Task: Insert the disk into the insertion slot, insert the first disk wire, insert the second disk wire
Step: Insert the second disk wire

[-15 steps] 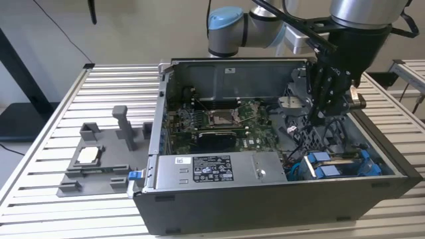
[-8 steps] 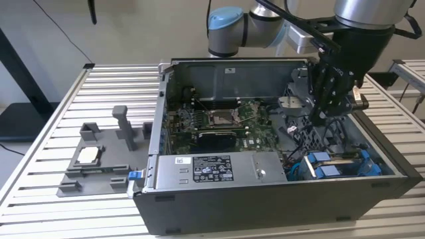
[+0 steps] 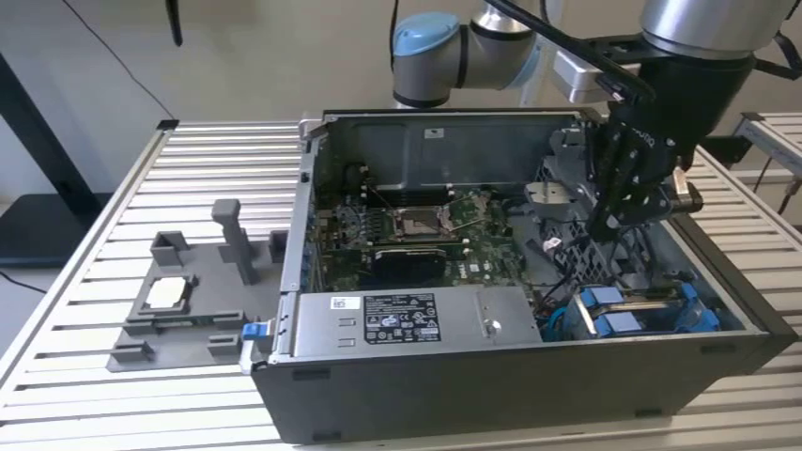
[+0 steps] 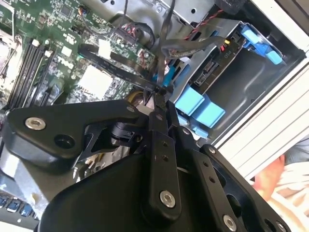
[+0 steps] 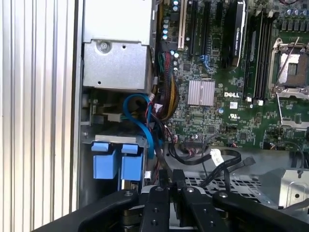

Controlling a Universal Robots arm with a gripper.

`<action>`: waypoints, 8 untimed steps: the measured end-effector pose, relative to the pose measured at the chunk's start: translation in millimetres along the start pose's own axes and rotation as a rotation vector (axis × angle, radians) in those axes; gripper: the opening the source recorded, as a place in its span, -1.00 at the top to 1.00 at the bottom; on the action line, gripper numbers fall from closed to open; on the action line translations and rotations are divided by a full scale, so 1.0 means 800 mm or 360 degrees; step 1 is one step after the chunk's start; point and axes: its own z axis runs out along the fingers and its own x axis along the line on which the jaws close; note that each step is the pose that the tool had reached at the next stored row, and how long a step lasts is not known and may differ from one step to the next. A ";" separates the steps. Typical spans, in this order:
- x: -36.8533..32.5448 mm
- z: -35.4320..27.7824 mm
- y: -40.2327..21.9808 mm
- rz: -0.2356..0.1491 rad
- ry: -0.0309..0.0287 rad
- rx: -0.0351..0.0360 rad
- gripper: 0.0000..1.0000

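The slatted metal table (image 3: 100, 235) carries the dark grey PC case (image 3: 501, 395), which lies open, and a grey fixture (image 3: 188, 301) stands beside it on the exterior view's left. Inside the case the green motherboard (image 3: 414, 235) fills the middle, and the grey power-supply box (image 3: 401, 319) lies along the near wall. The insertion slot (image 3: 640, 310), with its blue fittings, sits in the near corner on the exterior view's right, and the disk (image 5: 113, 140) seems to be already inside it. The arm reaches down into the case, and the gripper (image 4: 158, 92) hangs above the floor of the case, near the slot. Its fingers (image 4: 166, 104) are pressed together on a thin dark wire (image 4: 116, 65), close to the blue cable (image 5: 145, 125).
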 end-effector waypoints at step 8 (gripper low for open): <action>0.0211 0.0049 -0.0078 0.0000 -0.00022 -0.0047 0.69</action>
